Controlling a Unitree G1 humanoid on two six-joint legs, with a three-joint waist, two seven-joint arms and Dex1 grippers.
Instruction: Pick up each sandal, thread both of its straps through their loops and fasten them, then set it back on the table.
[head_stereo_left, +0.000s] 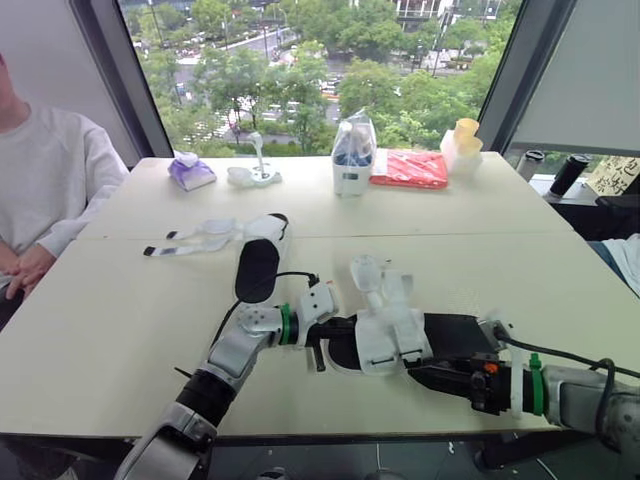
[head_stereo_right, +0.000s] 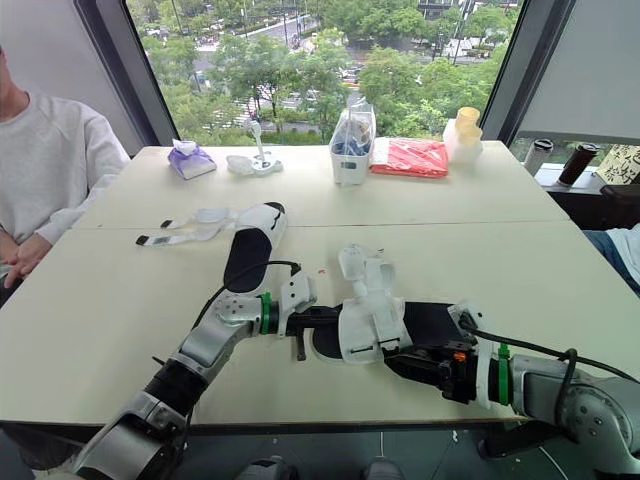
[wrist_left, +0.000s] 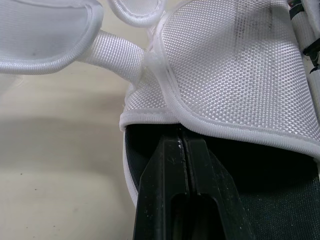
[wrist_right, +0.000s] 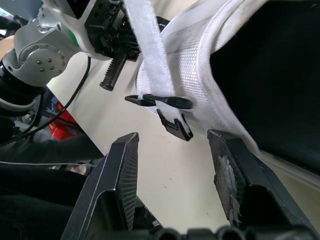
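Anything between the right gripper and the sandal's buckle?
No: in the right wrist view, the stretch between the open right gripper and the black buckle on the white strap of the sandal is bare table.

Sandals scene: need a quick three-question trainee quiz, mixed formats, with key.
1. True or false: the right gripper has its fingers shut.
2. The farther white-strapped sandal with a black footbed has its straps: A) fastened across the footbed, B) lying loose on the cream table, C) hanging over the edge.
3. Which gripper's fingers are shut at the rim of the nearer white mesh sandal?

Key: 1 false, they are open. 2 B. 3 the left gripper.
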